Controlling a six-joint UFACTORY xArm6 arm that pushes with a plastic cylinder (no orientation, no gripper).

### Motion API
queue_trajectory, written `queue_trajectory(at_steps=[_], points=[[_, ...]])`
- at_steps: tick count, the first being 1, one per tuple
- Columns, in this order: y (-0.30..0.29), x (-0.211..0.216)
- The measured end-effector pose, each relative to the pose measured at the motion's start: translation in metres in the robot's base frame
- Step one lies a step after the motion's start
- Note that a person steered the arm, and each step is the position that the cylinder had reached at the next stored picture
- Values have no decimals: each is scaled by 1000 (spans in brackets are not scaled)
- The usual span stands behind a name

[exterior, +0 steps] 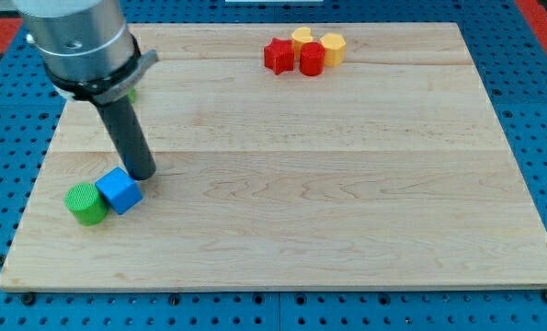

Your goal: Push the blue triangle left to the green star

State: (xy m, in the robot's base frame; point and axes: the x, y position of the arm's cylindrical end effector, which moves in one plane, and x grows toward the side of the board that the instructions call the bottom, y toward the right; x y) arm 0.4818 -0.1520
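A blue block [119, 190], which looks like a cube, lies near the board's lower left. It touches a green cylinder [86, 203] on its left. My tip [143, 175] rests on the board just to the upper right of the blue block, touching or almost touching it. A small bit of another green block [131, 91] shows behind the arm's body near the board's upper left; its shape is hidden.
A cluster sits at the top middle of the wooden board [347, 184]: a red star [277, 55], a red block [312, 59], and two yellow blocks [301, 37] [334, 47]. The arm's grey body [75, 41] covers the upper left corner.
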Motion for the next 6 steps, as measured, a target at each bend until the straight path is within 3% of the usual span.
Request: queue_trajectory(at_steps=[1, 3, 4, 5, 6], points=[[55, -62], [53, -265], [-15, -280], [-70, -250], [-77, -189]])
